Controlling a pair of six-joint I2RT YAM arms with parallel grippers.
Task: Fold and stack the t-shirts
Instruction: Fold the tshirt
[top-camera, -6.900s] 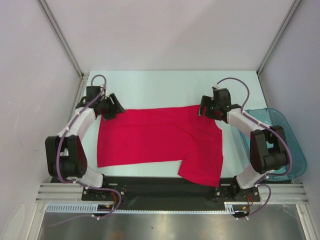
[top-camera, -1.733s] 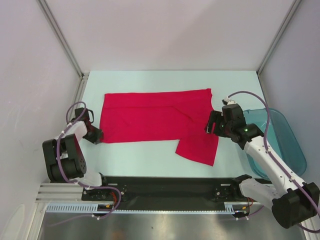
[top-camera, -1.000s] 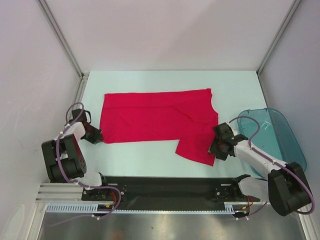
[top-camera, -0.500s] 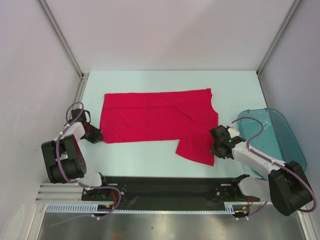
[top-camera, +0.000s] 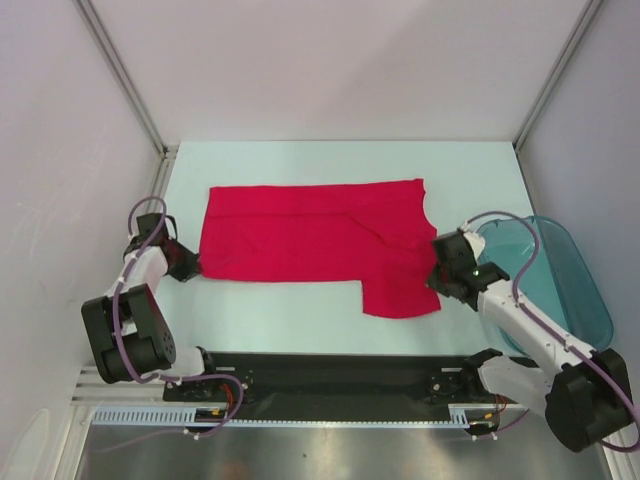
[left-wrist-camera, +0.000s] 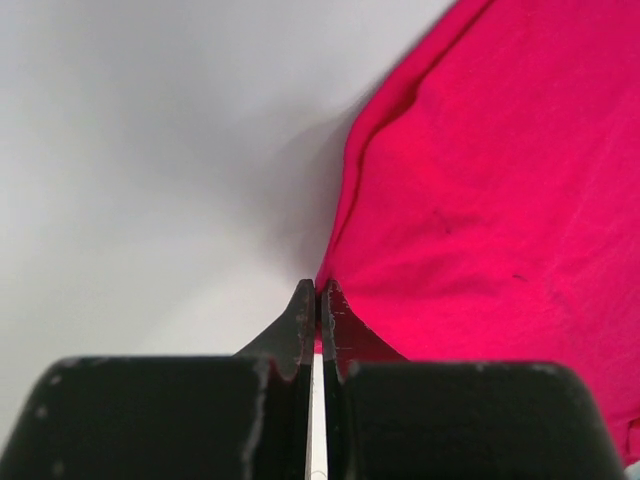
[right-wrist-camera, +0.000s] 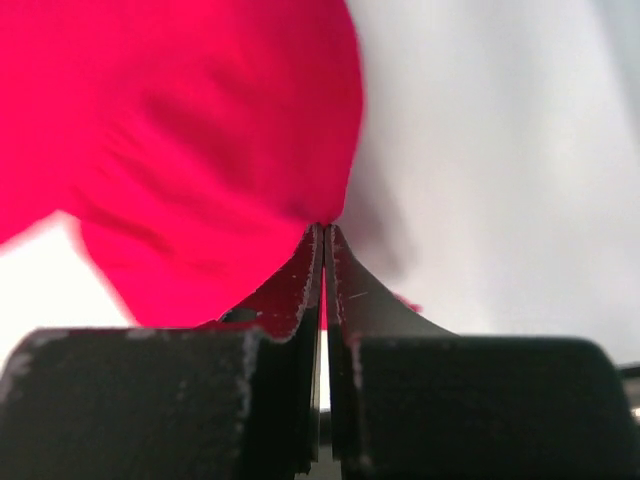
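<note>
Top external: left tool (top-camera: 192, 265), right tool (top-camera: 438, 274) low, pinching t-shirt (top-camera: 310, 240) edges

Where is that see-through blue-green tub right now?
In the top view, the translucent teal bin sits at the right edge of the table, partly under the right arm and just right of the red t-shirt.

Item: pale table (top-camera: 330, 165) under my left gripper (top-camera: 192, 267); white walls (top-camera: 330, 60), alu. posts (top-camera: 125, 75) beyond; even light.
</note>
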